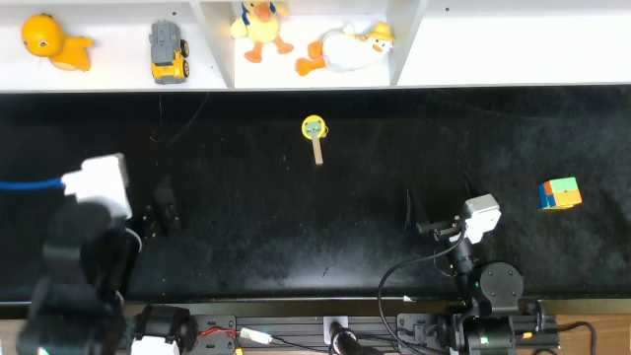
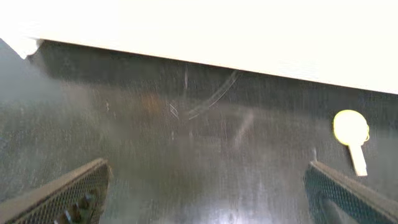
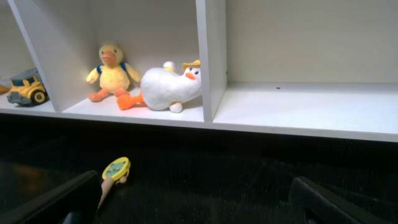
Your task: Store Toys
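The worktop is a smooth, slightly shiny black surface, and a smooth white shelf unit (image 1: pixel 513 59) with flat divider walls runs along its far edge. On the worktop near the shelf lies a lollipop-shaped toy (image 1: pixel 315 133), a round yellow-green disc on a short pale wooden stick. Well off toward the right arm's side sits a blocky colour cube (image 1: pixel 559 194) with orange, green and blue faces. In the shelf's left compartment stand a glossy rounded rubber duck (image 1: pixel 54 41) and a hard yellow toy truck (image 1: pixel 168 51). The middle compartment holds a soft yellow plush duck (image 1: pixel 261 28) sitting upright and a plump white plush goose (image 1: pixel 345 49) lying beside it. The left gripper (image 2: pixel 205 199) hangs over bare worktop, its mesh-textured fingers spread wide and holding nothing. The right gripper (image 3: pixel 196 205) faces the shelf, its dark fingers likewise spread wide and holding nothing.
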Action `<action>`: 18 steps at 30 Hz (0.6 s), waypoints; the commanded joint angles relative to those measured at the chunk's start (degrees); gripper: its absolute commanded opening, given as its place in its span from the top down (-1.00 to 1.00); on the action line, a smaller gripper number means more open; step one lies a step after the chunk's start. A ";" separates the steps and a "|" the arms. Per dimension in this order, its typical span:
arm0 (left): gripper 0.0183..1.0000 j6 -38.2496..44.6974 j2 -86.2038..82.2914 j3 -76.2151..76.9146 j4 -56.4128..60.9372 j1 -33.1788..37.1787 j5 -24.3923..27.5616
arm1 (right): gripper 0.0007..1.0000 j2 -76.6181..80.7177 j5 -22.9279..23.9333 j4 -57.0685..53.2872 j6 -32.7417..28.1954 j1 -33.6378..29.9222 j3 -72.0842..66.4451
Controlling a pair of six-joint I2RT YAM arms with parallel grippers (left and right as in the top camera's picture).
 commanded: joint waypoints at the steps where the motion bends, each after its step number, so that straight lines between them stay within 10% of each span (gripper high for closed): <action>1: -0.99 -1.42 -10.29 -13.00 9.60 3.74 0.09 | -0.99 -0.48 0.00 0.39 0.17 0.42 -0.79; 18: -1.00 -1.60 -31.85 -45.40 42.10 4.94 4.11 | -0.99 -0.48 0.00 0.39 0.17 0.42 -0.79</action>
